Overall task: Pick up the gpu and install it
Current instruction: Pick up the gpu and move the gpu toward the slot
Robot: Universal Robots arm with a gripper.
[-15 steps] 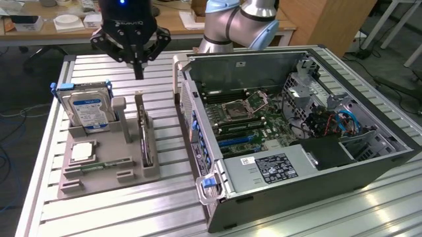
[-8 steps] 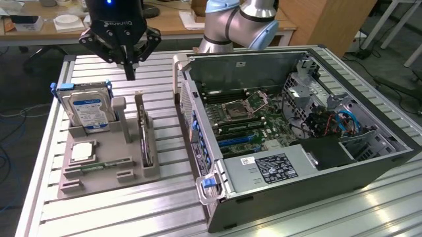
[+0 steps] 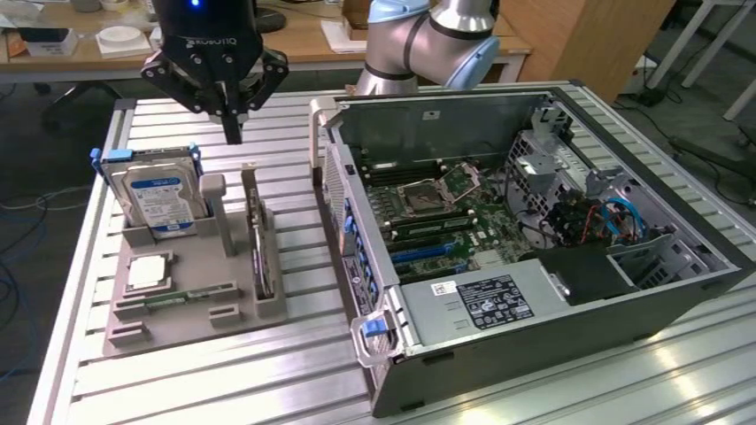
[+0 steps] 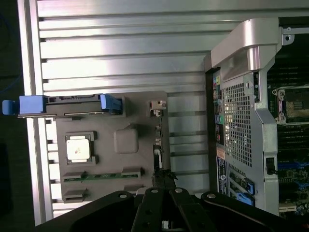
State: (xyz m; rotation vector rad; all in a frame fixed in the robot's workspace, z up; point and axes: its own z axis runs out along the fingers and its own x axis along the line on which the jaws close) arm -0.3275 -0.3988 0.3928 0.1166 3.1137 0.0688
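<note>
Exterior view: gripper (image 3: 233, 128) clenched on nothing, hanging just above the far end of the gpu (image 3: 251, 199). The gpu stands on edge in the grey holder tray (image 3: 207, 266) on the desk (image 3: 177, 372), between the hard drive (image 3: 158, 197) and the open PC case (image 3: 520, 257).
Wrist view: gripper (image 4: 162, 178) tips together over the gpu (image 4: 155, 159), which sits edge-on in its slot.

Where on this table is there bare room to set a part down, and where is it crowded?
Free: table slats nearer the camera than the grey tray, and the strip between tray and computer case. Crowded: the tray, with hard drive and gpu, and the case's inside.
</note>
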